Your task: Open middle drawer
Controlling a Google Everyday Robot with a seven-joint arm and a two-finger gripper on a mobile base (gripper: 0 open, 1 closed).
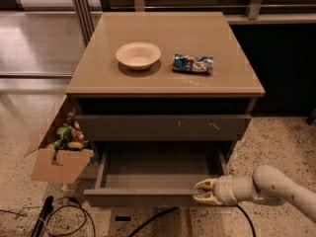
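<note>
Gripper (203,191) low at right in view, arm coming in from right. It is opening around front panel of middle drawer (143,197) at panel's right end, one finger inside box, one outside. Drawer stands well out from cabinet, below scratched drawer front (163,127). Panel's long axis runs leftward from gripper. I judge any further pull goes straight toward camera, square to that axis.

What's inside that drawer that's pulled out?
Only a bare grey floor shows inside the middle drawer; its rear is hidden beneath the drawer front above. The gripper is at its front right corner.
</note>
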